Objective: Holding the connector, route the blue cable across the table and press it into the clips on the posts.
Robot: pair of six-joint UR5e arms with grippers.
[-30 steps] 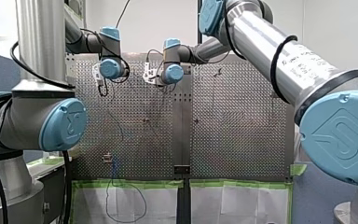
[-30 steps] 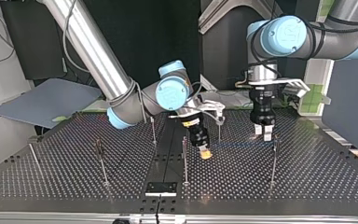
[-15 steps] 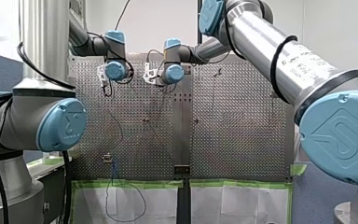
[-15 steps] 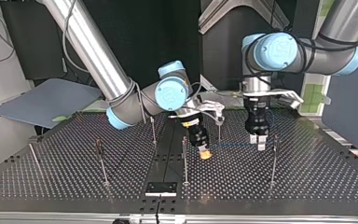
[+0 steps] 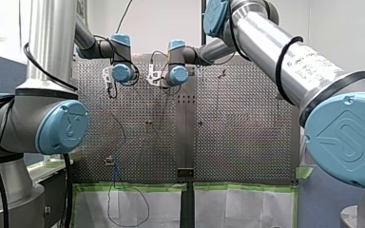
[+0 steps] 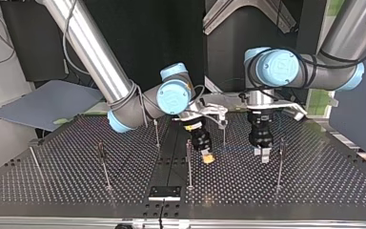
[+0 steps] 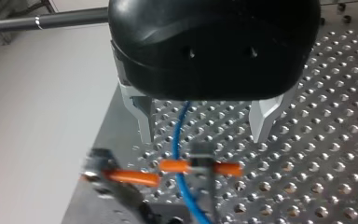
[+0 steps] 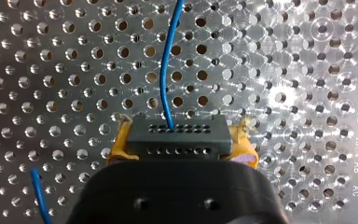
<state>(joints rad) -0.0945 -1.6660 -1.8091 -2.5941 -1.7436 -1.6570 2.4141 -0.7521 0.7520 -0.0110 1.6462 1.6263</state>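
Blue cable (image 8: 167, 70) stretches left-to-right across the top view's middle — from the connector (image 8: 175, 135) gripped in my right jaws at centre to my left jaws, spread wide astride it, nearer the right-hand post (image 6: 279, 167).

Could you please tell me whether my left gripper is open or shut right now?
Open. In the left wrist view, the metal fingers of my left gripper stand well apart, the blue cable running between them.
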